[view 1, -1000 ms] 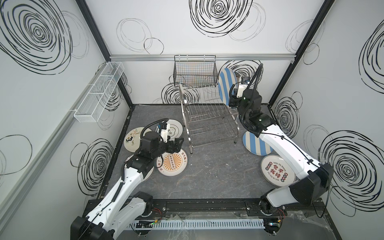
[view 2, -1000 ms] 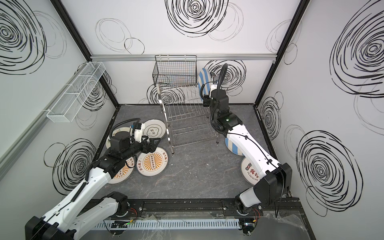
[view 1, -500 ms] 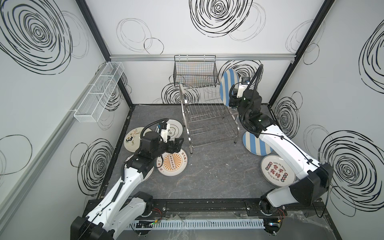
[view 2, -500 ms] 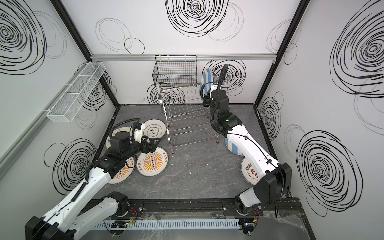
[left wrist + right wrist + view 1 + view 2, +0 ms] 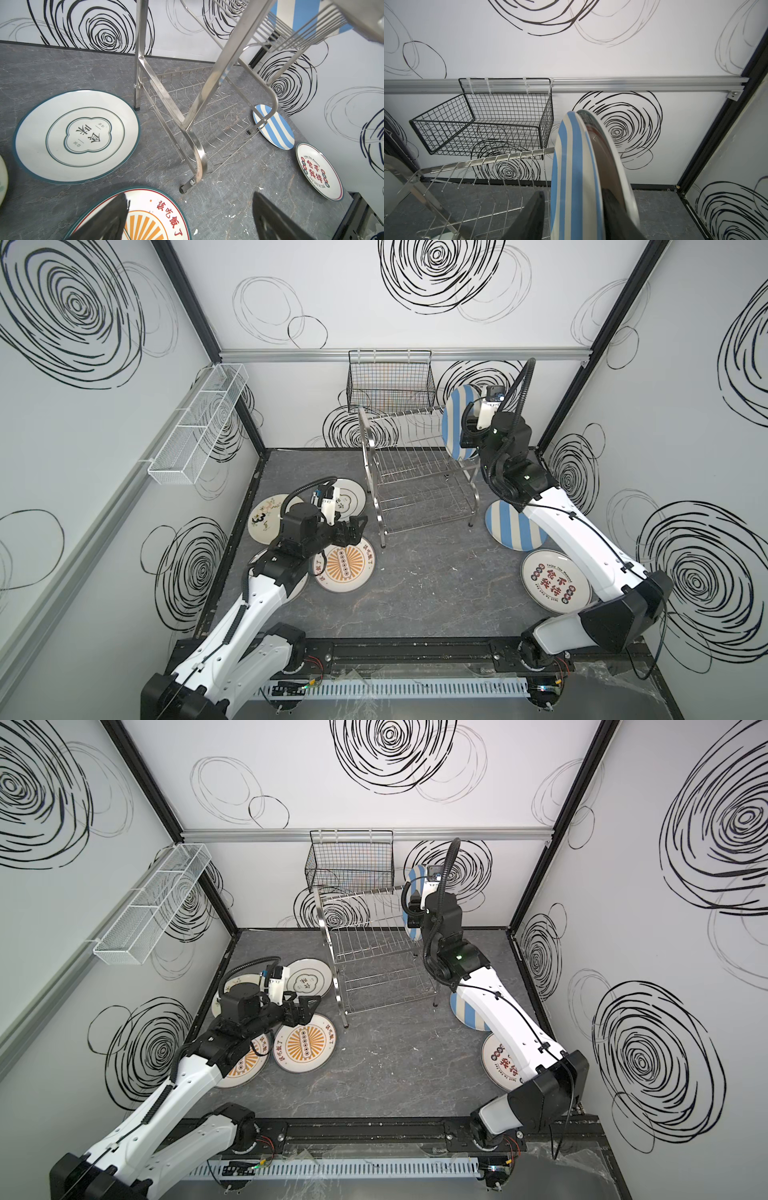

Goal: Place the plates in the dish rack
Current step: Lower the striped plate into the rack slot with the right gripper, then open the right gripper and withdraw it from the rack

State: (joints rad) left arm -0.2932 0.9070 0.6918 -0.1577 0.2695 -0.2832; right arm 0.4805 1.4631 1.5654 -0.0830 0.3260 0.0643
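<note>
White walls (image 5: 374, 294) scrawled with black spirals (image 5: 436, 256) are closing in a grey, marble-veined counter (image 5: 436, 585) on three sides, black posts (image 5: 187, 294) standing in the corners. A black wire basket (image 5: 390, 385) is hanging from an aluminium rail (image 5: 498, 353) along the back wall, while a long white mesh basket (image 5: 199, 423) is hanging on the left wall under even light.

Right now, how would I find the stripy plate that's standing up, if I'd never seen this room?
Find the shiny steel dish rack at the back of the grey floor. At the right end of its top tier, a blue-and-white striped plate stands on edge. Its striped twin lies flat on the floor by the rack's foot; this one is upright.
</note>
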